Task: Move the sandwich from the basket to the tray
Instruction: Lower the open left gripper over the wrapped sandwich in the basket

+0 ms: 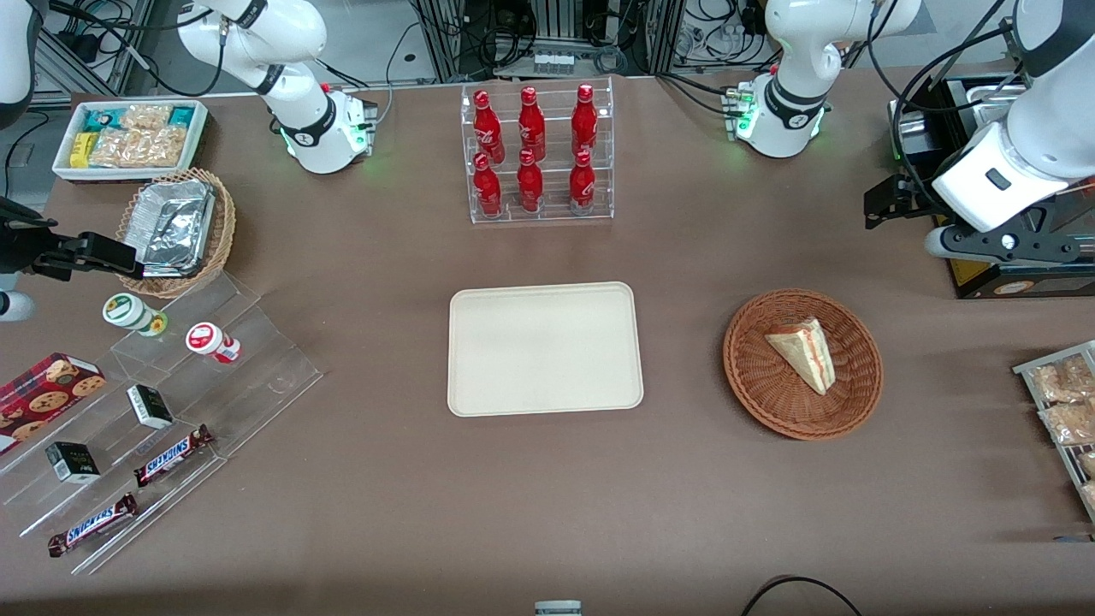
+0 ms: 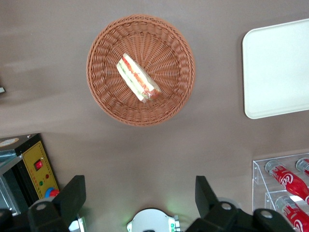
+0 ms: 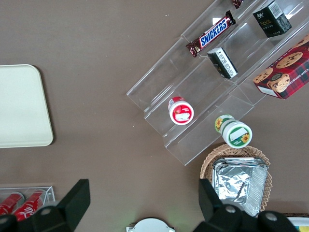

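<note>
The sandwich (image 1: 804, 351), a pale wedge with a red-pink filling stripe, lies in the round reddish-brown wicker basket (image 1: 753, 385). The cream tray (image 1: 544, 348) lies flat beside the basket, toward the parked arm's end, with nothing on it. My left gripper (image 1: 890, 205) hangs above the table, farther from the front camera than the basket and apart from it. In the left wrist view the gripper (image 2: 140, 195) is open wide and holds nothing; the sandwich (image 2: 139, 77), the basket (image 2: 104, 96) and part of the tray (image 2: 277, 67) show there too.
A clear rack of red bottles (image 1: 537, 154) stands farther back than the tray. A black box with a yellow panel (image 1: 1009, 274) sits under the working arm. Bagged snacks (image 1: 1065, 402) lie at the working arm's end. A clear stepped shelf (image 1: 171, 402), a foil-tray basket (image 1: 175, 227) and a white bin (image 1: 128, 137) are at the parked arm's end.
</note>
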`<control>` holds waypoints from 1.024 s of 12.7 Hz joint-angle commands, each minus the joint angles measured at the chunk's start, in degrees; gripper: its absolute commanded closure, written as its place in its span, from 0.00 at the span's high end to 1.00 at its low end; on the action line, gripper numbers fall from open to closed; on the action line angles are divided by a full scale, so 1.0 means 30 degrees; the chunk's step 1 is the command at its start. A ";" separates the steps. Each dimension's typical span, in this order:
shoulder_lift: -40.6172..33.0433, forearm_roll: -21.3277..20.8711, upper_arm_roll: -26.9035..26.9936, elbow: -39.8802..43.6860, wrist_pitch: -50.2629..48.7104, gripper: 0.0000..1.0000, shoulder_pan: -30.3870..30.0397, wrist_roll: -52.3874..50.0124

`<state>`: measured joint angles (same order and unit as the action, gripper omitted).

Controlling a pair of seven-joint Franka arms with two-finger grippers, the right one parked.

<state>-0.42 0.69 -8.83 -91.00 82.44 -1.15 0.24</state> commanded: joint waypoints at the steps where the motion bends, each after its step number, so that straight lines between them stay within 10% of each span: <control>1: -0.0007 0.0269 0.0072 0.0070 0.0525 1.00 -0.0027 0.0154; 13: -0.0008 0.0064 0.0043 -0.8127 0.9776 1.00 0.0003 0.0184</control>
<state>0.76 0.68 -8.83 -110.76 106.99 -1.14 0.24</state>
